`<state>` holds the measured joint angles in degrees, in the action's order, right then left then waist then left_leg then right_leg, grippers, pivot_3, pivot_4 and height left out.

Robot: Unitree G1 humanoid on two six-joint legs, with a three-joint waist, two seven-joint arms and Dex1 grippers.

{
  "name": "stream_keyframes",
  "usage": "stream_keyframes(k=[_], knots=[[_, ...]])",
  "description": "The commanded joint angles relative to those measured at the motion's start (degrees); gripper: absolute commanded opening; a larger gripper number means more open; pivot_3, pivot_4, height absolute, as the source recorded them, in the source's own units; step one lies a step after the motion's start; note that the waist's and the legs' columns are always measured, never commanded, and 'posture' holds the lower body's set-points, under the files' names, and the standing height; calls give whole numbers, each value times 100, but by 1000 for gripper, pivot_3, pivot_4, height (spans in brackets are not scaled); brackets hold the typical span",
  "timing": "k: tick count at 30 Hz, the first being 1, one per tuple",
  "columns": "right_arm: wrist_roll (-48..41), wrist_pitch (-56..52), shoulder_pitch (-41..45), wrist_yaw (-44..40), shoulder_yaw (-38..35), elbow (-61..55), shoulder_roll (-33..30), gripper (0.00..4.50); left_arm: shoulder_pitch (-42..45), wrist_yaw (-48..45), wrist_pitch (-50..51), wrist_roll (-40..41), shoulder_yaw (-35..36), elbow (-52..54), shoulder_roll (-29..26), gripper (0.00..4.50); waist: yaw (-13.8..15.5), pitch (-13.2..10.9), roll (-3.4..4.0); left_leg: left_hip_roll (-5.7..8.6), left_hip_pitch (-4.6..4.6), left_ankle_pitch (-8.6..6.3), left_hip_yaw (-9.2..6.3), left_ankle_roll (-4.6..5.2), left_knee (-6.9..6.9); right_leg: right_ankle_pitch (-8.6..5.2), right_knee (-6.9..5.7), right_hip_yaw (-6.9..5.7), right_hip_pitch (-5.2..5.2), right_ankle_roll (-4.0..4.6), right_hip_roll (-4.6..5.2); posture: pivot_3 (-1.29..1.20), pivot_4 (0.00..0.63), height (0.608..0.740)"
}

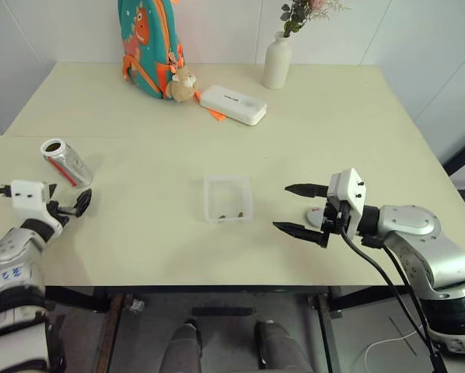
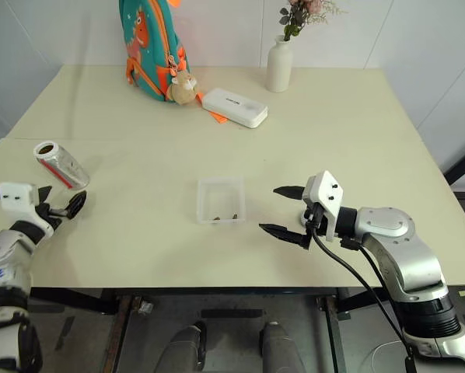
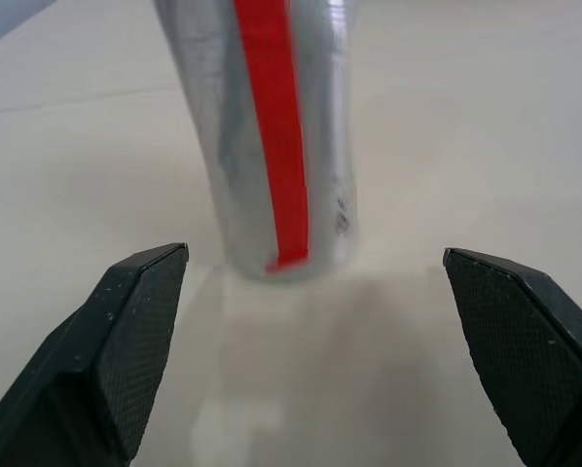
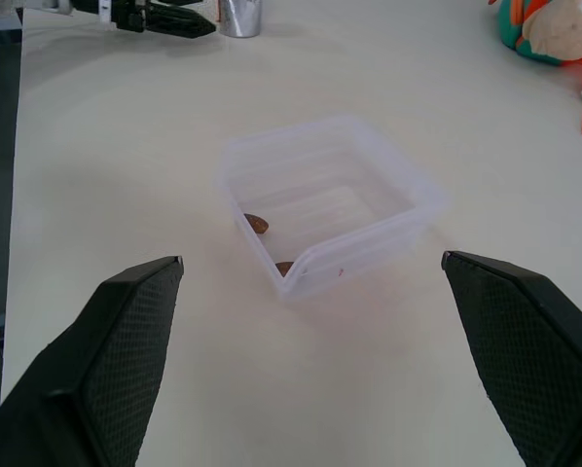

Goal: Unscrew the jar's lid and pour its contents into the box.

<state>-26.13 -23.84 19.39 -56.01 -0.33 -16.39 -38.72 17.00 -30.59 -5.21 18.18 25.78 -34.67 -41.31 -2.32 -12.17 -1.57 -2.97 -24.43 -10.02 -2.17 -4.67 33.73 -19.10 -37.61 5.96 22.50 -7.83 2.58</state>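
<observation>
The jar stands upright at the table's left, lidless, with its open mouth facing up and a red stripe along its side. My left gripper is open just short of the jar's base and does not touch it. The clear box sits mid-table with a few dark brown contents inside. To the right of the box my right gripper is open and empty, pointing at it. The lid rests on the table behind that gripper's fingers, partly hidden.
A colourful backpack with a small plush toy, a white oblong case and a white vase with flowers stand at the table's far side. The table's front edge runs just below both grippers.
</observation>
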Motion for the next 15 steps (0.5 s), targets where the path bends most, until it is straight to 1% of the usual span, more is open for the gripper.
stream_keyframes(k=[1, 2, 4, 5, 6, 8, 10, 12, 14, 15], knots=[[-229, 20, 73, -77, -220, -260, -75, 4500, -936, -380, 264, 303, 359, 1671, -259, 4485, 2, 0, -1, 0, 2, -1, 3, -1, -1, -1, 0, 1, 0, 2, 1, 0, 150, 740], [-222, 55, 76, -139, -215, -246, -119, 4500, -1169, -555, 355, 370, 378, 2044, -325, 4485, 1, 0, -2, -1, 4, -1, 3, -1, -2, -1, 0, 1, -1, 3, 1, 0, 150, 740], [-191, 196, 50, -276, -205, -209, -186, 4500, -1297, -784, 458, 470, 402, 2557, -494, 4485, 46, 0, -3, -3, 17, -2, 12, -2, -3, -6, 5, 1, -4, 22, 3, 0, 150, 740], [-208, 259, 30, -342, -212, -198, -202, 4500, -1284, -904, 539, 559, 397, 2756, -557, 4485, 76, 0, -3, -5, 21, 0, 13, 0, -6, -32, 16, 0, -8, 83, 3, 0, 150, 740], [-223, 318, 10, -421, -222, -180, -221, 4500, -1258, -1082, 559, 628, 336, 2928, -609, 4485, 83, 1, -5, -8, 21, 2, 15, 3, -6, -51, 26, -2, -11, 126, 3, 0, 150, 740], [-214, 524, -18, -611, -262, -88, -264, 4500, -1305, -1795, 368, 705, 9, 3317, -767, 4485, 68, 1, -4, -13, 25, -6, 37, -10, -6, -34, 57, 1, -23, 137, 8, 0, 150, 740], [-215, 654, -4, -739, -321, 26, -308, 4500, -1324, -2368, 41, 607, -289, 3452, -891, 4485, 35, 3, -1, -30, 29, -11, 78, -14, -18, -1, 122, 14, -43, 148, 7, 0, 150, 740], [-203, 806, 67, -911, -424, 306, -406, 4500, -1139, -2586, 135, 584, -586, 3529, -932, 4485, 14, 4, -1, -62, 36, -8, 146, 1, -37, 21, 179, 28, -60, 152, 8, 0, 150, 740], [-222, 846, 140, -1016, -502, 458, -499, 4500, -934, -2850, 174, 637, -799, 3538, -984, 4485, -5, 5, -4, -69, 31, -12, 177, 17, -40, 22, 194, 45, -55, 150, 9, 0, 150, 740], [-238, 843, 188, -1051, -534, 519, -532, 4500, -821, -2972, 162, 619, -911, 3508, -1006, 4485, -15, 7, -8, -71, 26, -1, 181, 42, -43, 23, 194, 49, -47, 148, 8, 0, 150, 740]])
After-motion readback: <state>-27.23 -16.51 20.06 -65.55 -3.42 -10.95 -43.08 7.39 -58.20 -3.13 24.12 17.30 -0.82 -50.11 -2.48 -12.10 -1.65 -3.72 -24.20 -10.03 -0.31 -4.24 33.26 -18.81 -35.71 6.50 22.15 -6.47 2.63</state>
